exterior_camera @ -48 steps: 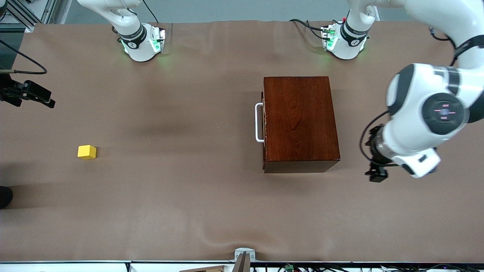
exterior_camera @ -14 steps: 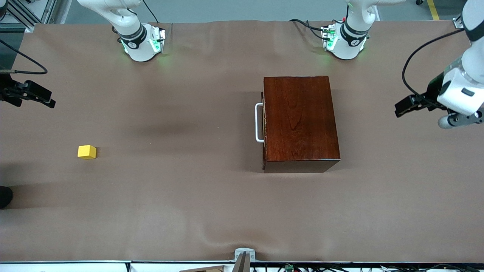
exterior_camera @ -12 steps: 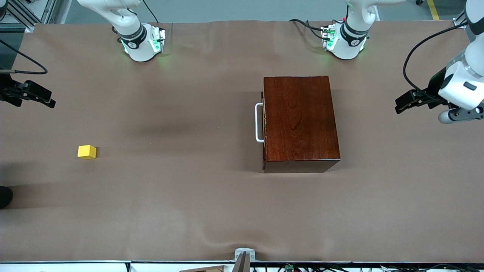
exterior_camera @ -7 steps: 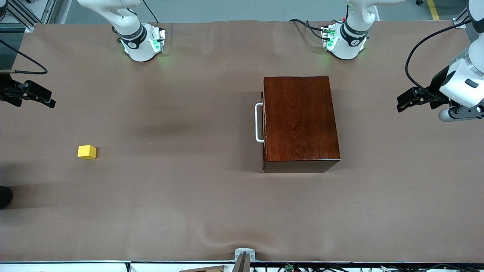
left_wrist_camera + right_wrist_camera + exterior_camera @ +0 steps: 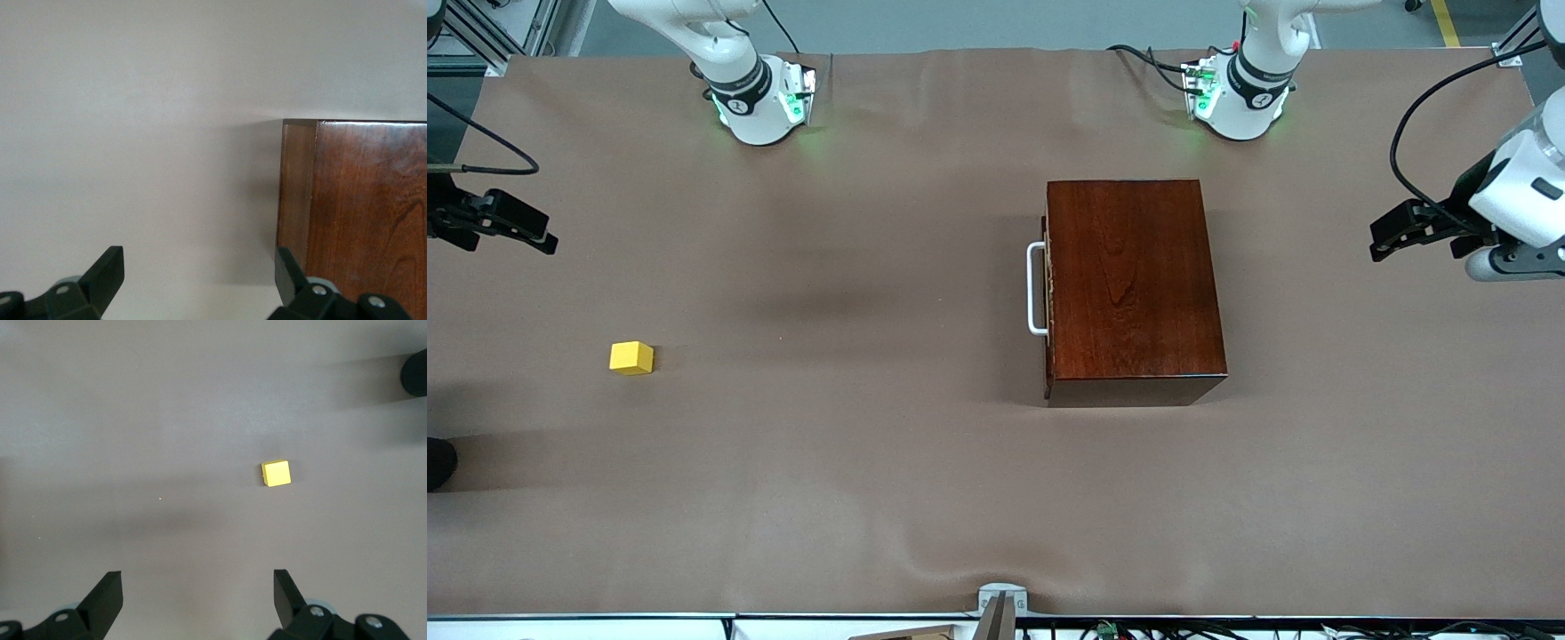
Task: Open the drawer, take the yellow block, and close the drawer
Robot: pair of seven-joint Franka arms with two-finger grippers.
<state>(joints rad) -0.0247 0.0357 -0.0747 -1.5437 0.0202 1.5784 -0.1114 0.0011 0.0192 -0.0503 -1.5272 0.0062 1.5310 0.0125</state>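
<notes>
White arms raised at table ends, claws (image 5: 197, 280) (image 5: 197, 600) open.

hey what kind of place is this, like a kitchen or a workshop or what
Most likely a robotics lab, not a kitchen. Two white robot arms are bolted along one edge of a table covered in plain brown cloth, with loose cables by their bases. The props include a wooden box and a yellow block.

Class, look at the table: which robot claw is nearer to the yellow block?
The right claw: it hangs open over the table at the right arm's end, where the yellow block lies. The left claw, also open, is over the left arm's end, past the wooden box.
</notes>
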